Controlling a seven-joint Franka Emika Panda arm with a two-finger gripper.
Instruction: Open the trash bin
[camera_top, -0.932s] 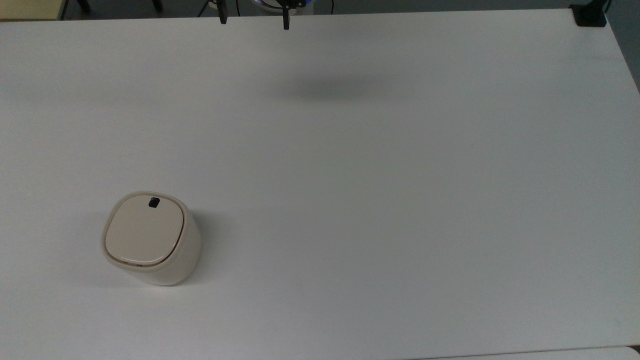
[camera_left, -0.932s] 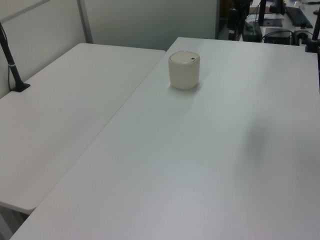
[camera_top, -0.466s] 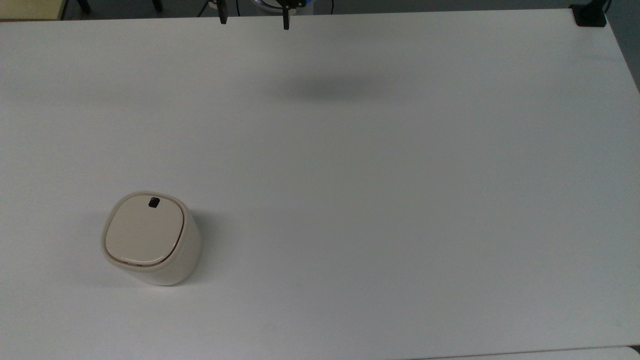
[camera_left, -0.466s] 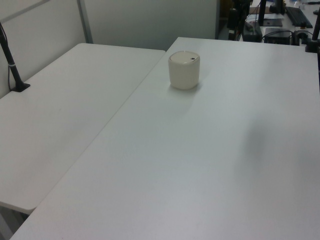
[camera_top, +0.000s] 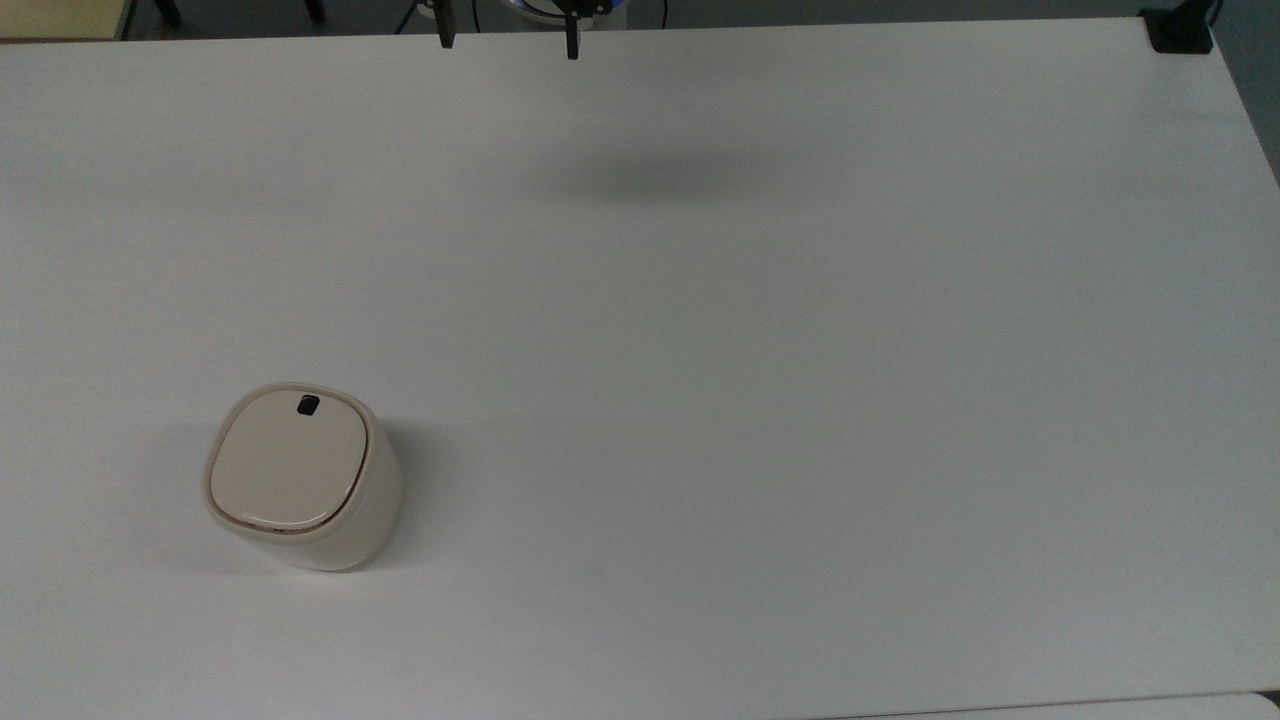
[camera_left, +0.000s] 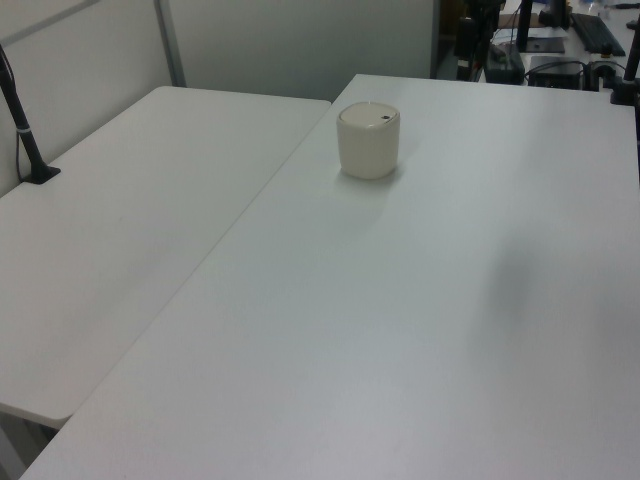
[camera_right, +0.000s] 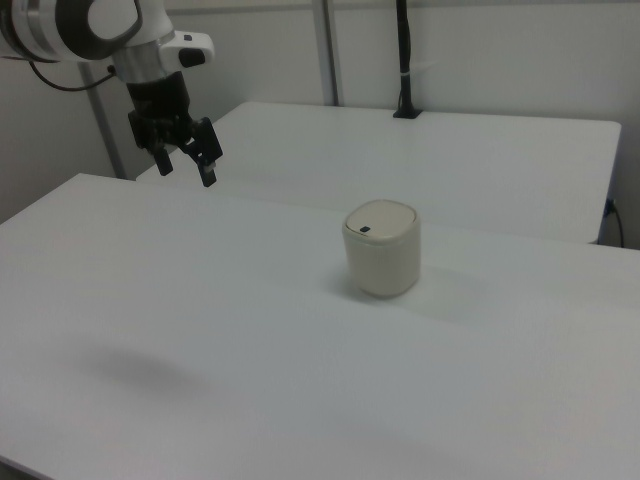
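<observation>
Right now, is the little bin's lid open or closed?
Closed. The trash bin has its lid lying flat inside the rim, the black button on top. The gripper hangs in the air far from it.

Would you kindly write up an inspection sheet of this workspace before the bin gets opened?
Surface: white table, bare apart from the bin.
Job's things: trash bin upright, lid shut, black button on top.
Clutter: nothing seen.
Grippers: gripper open, raised above the table, far from the bin.
Cables: a cable along the black pole on the neighbouring table.
Surroundings: partition walls; equipment beyond the table's far end in the left view.
</observation>
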